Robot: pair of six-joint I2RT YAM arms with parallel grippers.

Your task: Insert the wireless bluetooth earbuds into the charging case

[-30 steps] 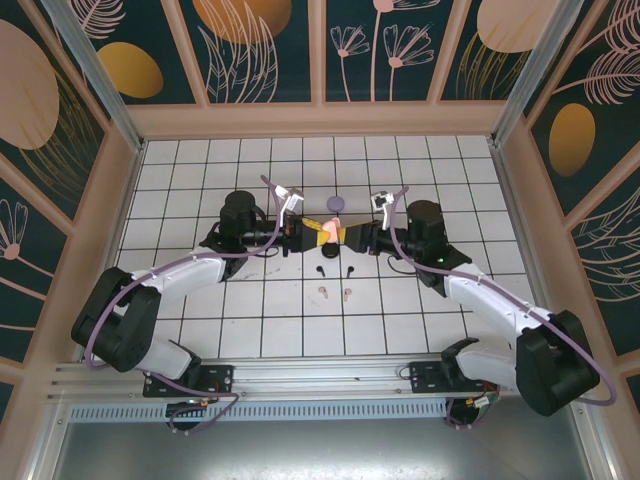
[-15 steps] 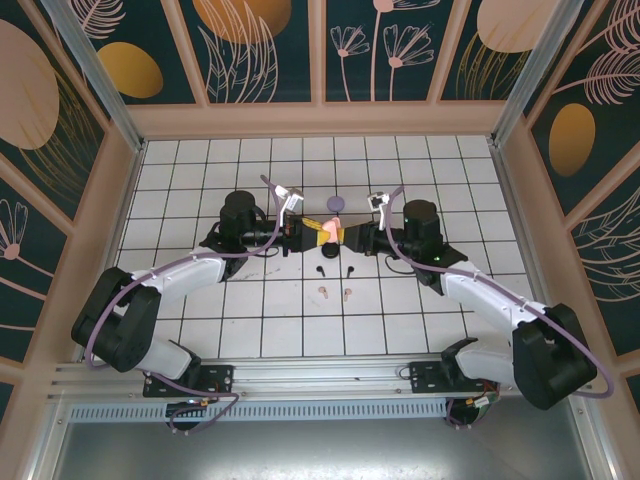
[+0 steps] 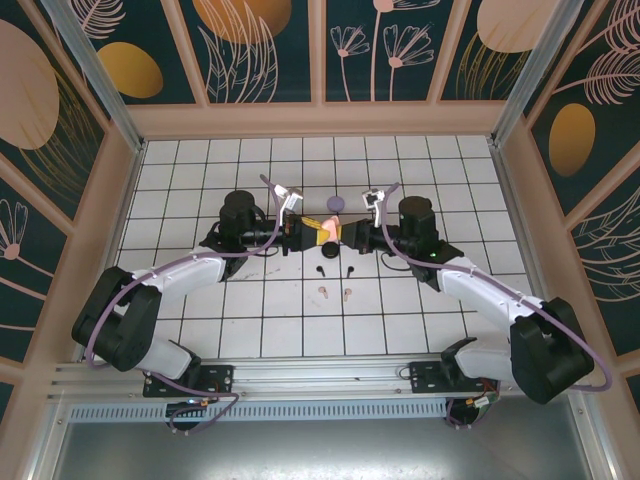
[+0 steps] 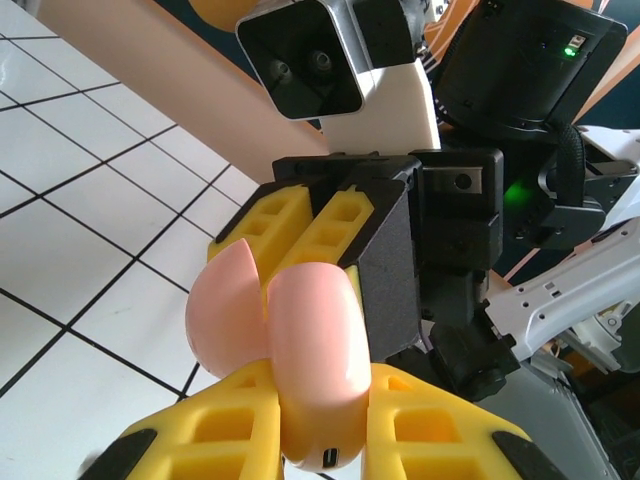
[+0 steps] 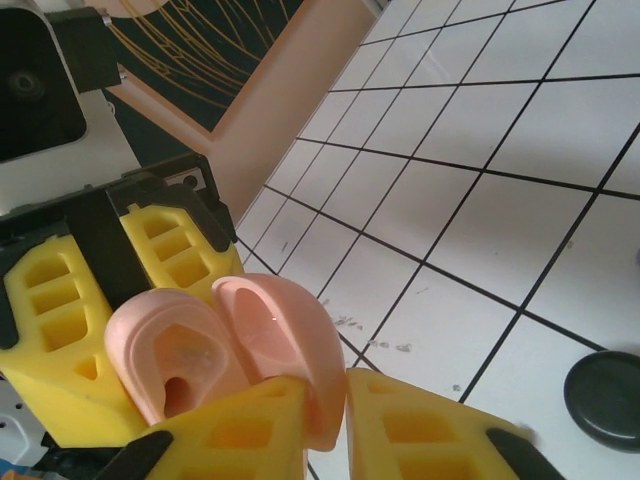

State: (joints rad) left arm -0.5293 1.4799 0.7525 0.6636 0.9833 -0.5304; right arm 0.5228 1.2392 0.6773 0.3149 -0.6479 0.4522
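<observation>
A pink charging case (image 3: 326,230) hangs open above the middle of the table, held between both grippers. My left gripper (image 4: 320,400) is shut on the case body (image 4: 315,340), charging port towards the camera. My right gripper (image 5: 325,400) is shut on the raised lid (image 5: 290,320); the body's empty sockets (image 5: 175,350) face it. In the top view the left gripper (image 3: 305,232) and right gripper (image 3: 346,233) meet head-on. Two black earbuds (image 3: 320,269) and two pink earbuds (image 3: 322,292) lie on the tiles nearer the arm bases.
A lilac round disc (image 3: 336,204) lies just beyond the grippers. A black round disc (image 5: 600,385) rests on the tiles under the held case. White tiled floor (image 3: 200,160) spreads to the wooden walls on three sides.
The right gripper's fingers have closed onto the pink lid, and the right arm has shifted slightly left towards the left gripper. The left gripper has kept its grip and place.
</observation>
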